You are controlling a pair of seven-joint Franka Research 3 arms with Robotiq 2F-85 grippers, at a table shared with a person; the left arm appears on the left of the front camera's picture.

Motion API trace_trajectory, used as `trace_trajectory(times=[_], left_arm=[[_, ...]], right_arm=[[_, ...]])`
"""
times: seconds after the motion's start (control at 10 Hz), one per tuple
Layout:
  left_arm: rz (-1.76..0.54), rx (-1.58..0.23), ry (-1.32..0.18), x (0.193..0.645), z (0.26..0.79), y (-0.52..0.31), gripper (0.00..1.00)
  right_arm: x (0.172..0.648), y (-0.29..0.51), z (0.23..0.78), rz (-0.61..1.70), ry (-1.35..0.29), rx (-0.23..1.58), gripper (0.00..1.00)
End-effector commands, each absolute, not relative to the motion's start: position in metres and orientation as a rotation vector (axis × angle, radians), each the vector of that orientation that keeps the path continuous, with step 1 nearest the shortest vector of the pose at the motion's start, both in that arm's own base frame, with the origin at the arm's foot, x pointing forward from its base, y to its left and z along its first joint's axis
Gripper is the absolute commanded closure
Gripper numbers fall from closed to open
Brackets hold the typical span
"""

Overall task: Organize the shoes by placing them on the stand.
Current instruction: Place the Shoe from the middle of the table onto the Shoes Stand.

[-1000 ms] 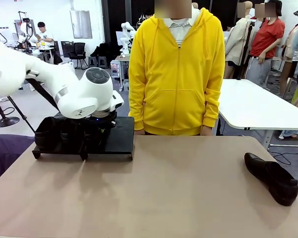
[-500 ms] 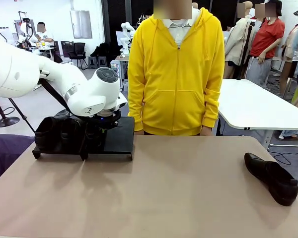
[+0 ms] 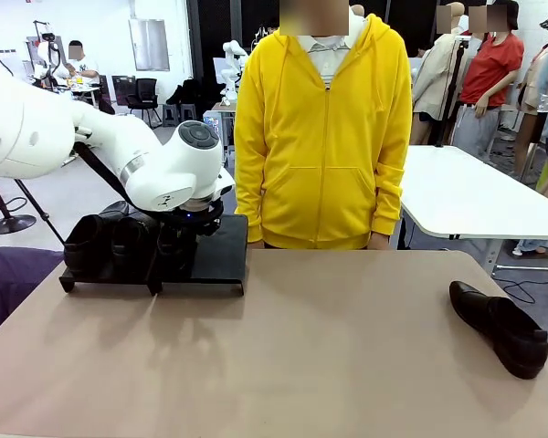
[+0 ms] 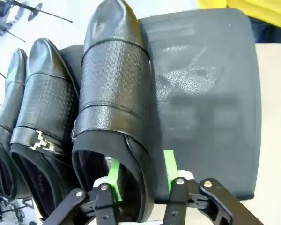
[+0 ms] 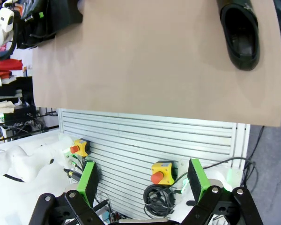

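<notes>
Three glossy black shoes stand side by side on the black stand (image 4: 206, 93), toes pointing away from me: one at the outer end (image 4: 9, 103), a buckled one (image 4: 44, 93), and the third shoe (image 4: 114, 79). My left gripper (image 4: 141, 161) straddles the third shoe's side wall at its heel opening, one green pad inside and one outside, jaws open with small gaps to the leather. From the front, the left gripper (image 3: 178, 239) hangs over the stand (image 3: 217, 254). A fourth shoe (image 3: 499, 327) lies on the table at the right. My right gripper (image 5: 143, 180) is open and holds nothing.
A person in a yellow hoodie (image 3: 324, 137) stands at the far edge, just right of the stand. The tan table (image 3: 301, 347) is bare between stand and lone shoe (image 5: 239, 33). The stand's right panel is free.
My left gripper's jaws have parted from a shut grip on the third shoe's wall. The left arm shifted slightly. The right arm has not moved.
</notes>
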State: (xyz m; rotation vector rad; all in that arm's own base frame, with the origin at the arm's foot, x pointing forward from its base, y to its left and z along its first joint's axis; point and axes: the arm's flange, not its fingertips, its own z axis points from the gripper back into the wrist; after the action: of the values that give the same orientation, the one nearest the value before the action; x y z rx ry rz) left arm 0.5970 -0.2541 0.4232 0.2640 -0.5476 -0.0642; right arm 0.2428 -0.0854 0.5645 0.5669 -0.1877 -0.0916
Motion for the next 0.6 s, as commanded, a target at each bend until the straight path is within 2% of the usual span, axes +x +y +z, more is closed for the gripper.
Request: trace_trajectory(times=[0.0,0.2,0.3,0.4,0.5], left_arm=[[-0.075,0.265,-0.572,0.587,0.448,-0.253,0.0],[-0.095,0.274,-0.56,0.563,0.487,-0.248,0.0],[-0.137,0.222,-0.507,0.539,0.513,-0.242,0.0],[-0.28,0.087,-0.416,0.509,0.536,-0.236,0.0],[-0.39,-0.006,-0.406,0.482,0.552,-0.223,0.0]], right_arm=[[0.244,-0.087,0.566,-0.068,-0.193,0.585,0.0],[0.244,-0.087,0.566,-0.068,-0.193,0.585,0.0],[0.244,-0.087,0.566,-0.068,-0.193,0.585,0.0],[0.244,-0.087,0.566,-0.068,-0.193,0.585,0.0],[0.244,-0.087,0.566,-0.068,-0.193,0.585,0.0]])
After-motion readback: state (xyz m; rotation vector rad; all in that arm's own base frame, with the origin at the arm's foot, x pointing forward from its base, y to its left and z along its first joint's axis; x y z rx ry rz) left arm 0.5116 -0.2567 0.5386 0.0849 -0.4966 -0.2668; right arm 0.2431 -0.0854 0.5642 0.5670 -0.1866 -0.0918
